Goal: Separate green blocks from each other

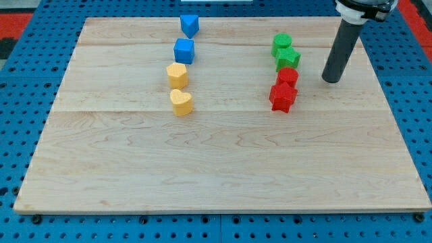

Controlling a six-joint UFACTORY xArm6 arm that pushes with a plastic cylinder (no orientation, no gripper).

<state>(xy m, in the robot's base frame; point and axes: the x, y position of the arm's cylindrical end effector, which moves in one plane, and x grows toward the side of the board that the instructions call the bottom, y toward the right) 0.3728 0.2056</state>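
Two green blocks sit touching at the view's upper right: a rounded green block (282, 44) and a green star-shaped block (288, 58) just below it. My tip (330, 80) rests on the board to the right of the green star block, a short gap away and slightly lower. The rod rises from it to the view's top right.
A red rounded block (287, 76) and a red star block (283, 97) sit directly below the green ones. A blue wedge (190, 25), a blue cube (183, 50), a yellow hexagon (177, 74) and a yellow heart (181, 102) form a column left of centre. The wooden board (216, 169) ends in a blue perforated surround.
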